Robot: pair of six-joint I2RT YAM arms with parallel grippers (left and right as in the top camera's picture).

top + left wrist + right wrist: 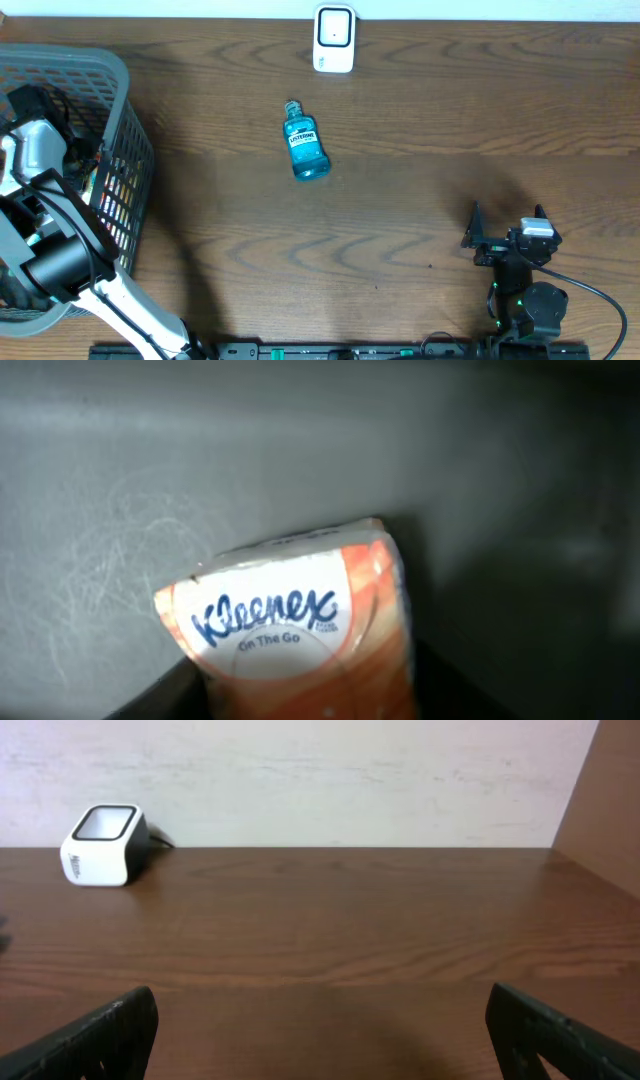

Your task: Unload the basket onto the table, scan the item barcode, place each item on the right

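Kleenex pack [290,625], inside grey basket [135,170]

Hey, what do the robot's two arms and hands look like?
The left arm has white links and black joints. The right arm is black with small green lights, a grey block and a black cable looping off it. The right hand has flat black fingers.
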